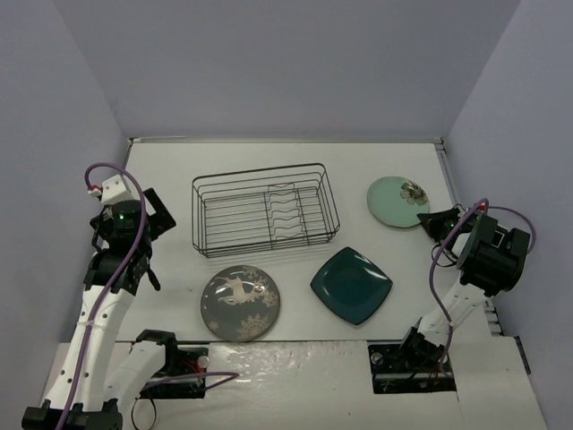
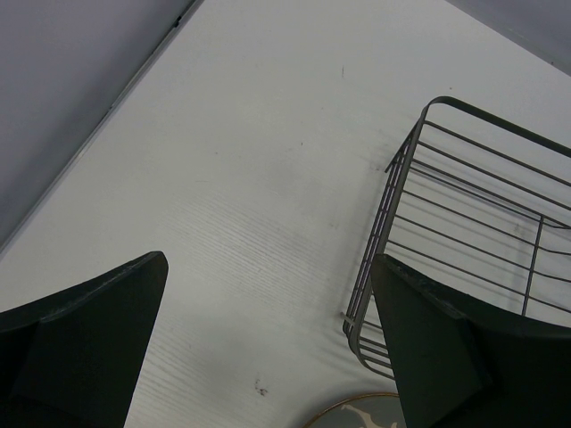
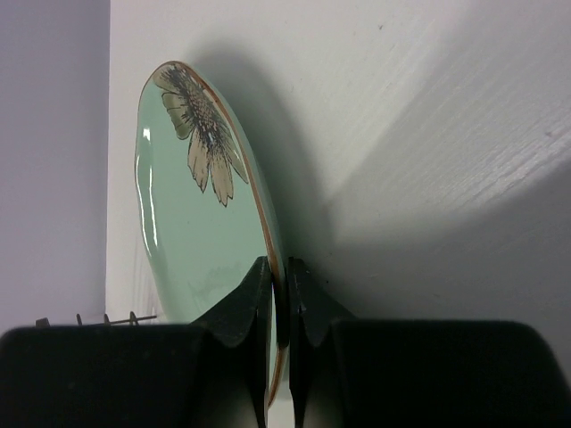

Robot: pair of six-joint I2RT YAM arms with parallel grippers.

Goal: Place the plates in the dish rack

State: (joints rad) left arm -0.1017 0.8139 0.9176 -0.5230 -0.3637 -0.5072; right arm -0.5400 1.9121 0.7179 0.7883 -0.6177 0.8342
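Note:
The black wire dish rack stands at the table's middle back, with no plate in it; its corner shows in the left wrist view. The mint-green plate with a flower print is at the back right; my right gripper is shut on its near rim, which sits between the jaws in the right wrist view. The dark teal square plate and the grey deer plate lie flat in front of the rack. My left gripper is open and empty, left of the rack.
Pale walls close in the table on the left, back and right. The deer plate's rim shows at the bottom of the left wrist view. Bare white tabletop lies between the left wall and the rack.

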